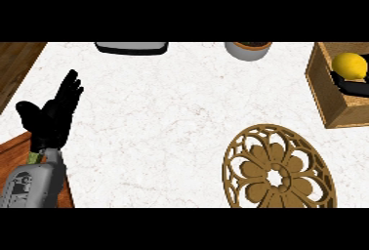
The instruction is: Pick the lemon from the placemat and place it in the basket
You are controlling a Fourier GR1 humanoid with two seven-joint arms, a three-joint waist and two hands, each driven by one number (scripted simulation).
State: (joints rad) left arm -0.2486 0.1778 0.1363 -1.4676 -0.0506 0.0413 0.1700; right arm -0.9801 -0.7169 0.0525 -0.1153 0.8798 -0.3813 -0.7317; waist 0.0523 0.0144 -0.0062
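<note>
Right hand (pixel 351 84) inside the basket (pixel 322 93), fingers curled under the lemon (pixel 349 64); left hand (pixel 52 114) rests open at the counter's left edge

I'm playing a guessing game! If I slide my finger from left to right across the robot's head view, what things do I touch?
Left hand → dark tray → grey pot → round placemat → basket with the lemon and right hand.

A white marbled stone counter (pixel 158 112) is filling most of the frame. A round, openwork wooden placemat (pixel 278 167) is lying at lower right, and a square wooden basket (pixel 326 97) is sitting at the right edge. A grey pot (pixel 248 50) and a dark-rimmed flat object (pixel 132 47) are sitting along the top edge.
</note>
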